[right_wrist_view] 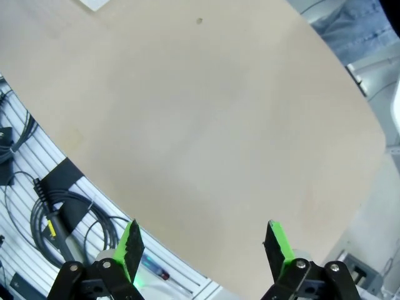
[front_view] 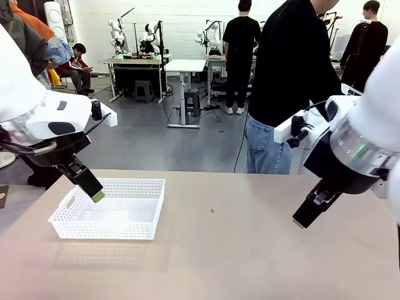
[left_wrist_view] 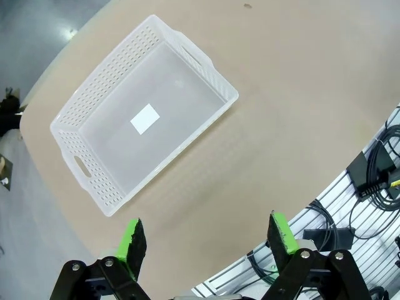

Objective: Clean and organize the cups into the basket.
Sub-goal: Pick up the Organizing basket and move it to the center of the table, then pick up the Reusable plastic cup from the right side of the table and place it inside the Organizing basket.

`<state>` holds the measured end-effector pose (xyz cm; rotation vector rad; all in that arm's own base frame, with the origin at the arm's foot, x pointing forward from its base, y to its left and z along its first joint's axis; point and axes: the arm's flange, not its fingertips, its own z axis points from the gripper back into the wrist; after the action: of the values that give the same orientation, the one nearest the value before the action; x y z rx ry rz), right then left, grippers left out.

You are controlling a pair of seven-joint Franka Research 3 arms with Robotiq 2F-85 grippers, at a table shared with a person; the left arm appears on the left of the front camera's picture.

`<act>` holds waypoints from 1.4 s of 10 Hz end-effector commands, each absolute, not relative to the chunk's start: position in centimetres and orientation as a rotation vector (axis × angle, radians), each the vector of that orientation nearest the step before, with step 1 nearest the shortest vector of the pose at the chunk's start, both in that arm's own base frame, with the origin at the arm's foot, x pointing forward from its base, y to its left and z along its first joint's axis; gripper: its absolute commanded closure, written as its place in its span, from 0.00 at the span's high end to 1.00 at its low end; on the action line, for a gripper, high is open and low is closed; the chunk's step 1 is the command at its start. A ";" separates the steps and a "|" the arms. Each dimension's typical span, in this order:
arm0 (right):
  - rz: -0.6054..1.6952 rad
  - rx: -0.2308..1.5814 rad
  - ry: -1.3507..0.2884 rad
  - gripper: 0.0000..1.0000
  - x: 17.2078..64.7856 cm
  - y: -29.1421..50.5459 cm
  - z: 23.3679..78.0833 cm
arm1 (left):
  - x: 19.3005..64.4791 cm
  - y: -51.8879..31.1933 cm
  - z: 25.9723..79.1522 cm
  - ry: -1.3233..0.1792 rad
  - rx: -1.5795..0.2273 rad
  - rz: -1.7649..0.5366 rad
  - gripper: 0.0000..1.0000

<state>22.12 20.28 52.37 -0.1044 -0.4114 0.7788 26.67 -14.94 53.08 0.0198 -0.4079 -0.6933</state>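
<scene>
Background: open lab hall with a grey floor; a person (front_view: 290,81) in a black top and jeans stands at the far edge of the desk (front_view: 250,250)

Basket (front_view: 103,229) sits on the robot's left half of the desk, long side roughly toward the robot. Its floor is bare save a small white label (left_wrist_view: 145,119).

Left end effector (left_wrist_view: 207,232) hangs over the near rim of the basket, jaws wide apart, nothing between the green pads. Right end effector (right_wrist_view: 204,236) hovers over bare desk well to the right, likewise spread and empty.

Step in hand (my reading): keeping both grippers open and empty, no cups being on the desk or in the basket. To handle a cup well:
- keep the jaws wide on approach and close across the mid-body
- clear the rim fully before lowering
- release low, since a round tumbler would likely roll

Materials:
- desk is matte beige, smooth and even
- basket is thin, glossy white plastic with perforated walls, a solid rim, rounded corners and slot handles at the short ends; it looks light, so a nudge may well slide it
</scene>
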 end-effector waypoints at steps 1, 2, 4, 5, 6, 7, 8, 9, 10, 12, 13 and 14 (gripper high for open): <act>0.780 -0.110 -0.430 1.00 21.0 20.0 53.3 | 26.2 -14.7 53.6 -0.418 0.020 -0.692 1.00; 0.673 0.175 -0.415 1.00 22.9 17.2 53.8 | 27.9 -13.1 53.5 -0.329 -0.304 -0.621 1.00; 0.466 0.874 -0.403 1.00 25.3 9.3 54.2 | 30.6 -8.3 53.3 -0.102 -1.142 -0.533 1.00; 0.417 1.102 -0.410 1.00 26.3 6.1 53.7 | 32.3 -5.7 52.6 -0.086 -1.302 -0.430 1.00; 0.405 1.320 -0.410 1.00 26.9 3.8 53.3 | 33.7 -3.3 51.7 -0.044 -1.460 -0.359 1.00; 0.341 1.372 -0.425 1.00 27.5 1.4 52.5 | 34.7 -0.5 50.5 -0.073 -1.517 -0.264 1.00; 0.260 1.420 -0.454 1.00 27.9 -1.9 51.5 | 35.6 3.2 49.2 -0.135 -1.569 -0.149 1.00; 0.205 1.458 -0.480 1.00 27.6 -4.7 50.7 | 35.9 6.6 48.5 -0.189 -1.627 -0.057 1.00; 0.152 1.468 -0.500 1.00 27.0 -7.4 49.9 | 35.7 9.7 47.6 -0.239 -1.676 0.021 1.00; 0.031 1.441 -0.527 1.00 25.7 -12.2 48.2 | 34.6 14.6 46.8 -0.335 -1.680 0.129 1.00; -0.016 1.406 -0.546 1.00 25.0 -13.8 47.7 | 33.7 16.6 46.5 -0.375 -1.682 0.166 1.00; -0.045 1.363 -0.546 1.00 24.4 -15.0 47.4 | 32.9 18.4 46.5 -0.406 -1.657 0.201 1.00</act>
<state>25.51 -16.78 47.71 1.4289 -0.5371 -0.0453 33.10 19.09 44.97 -1.6777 -0.3592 0.1583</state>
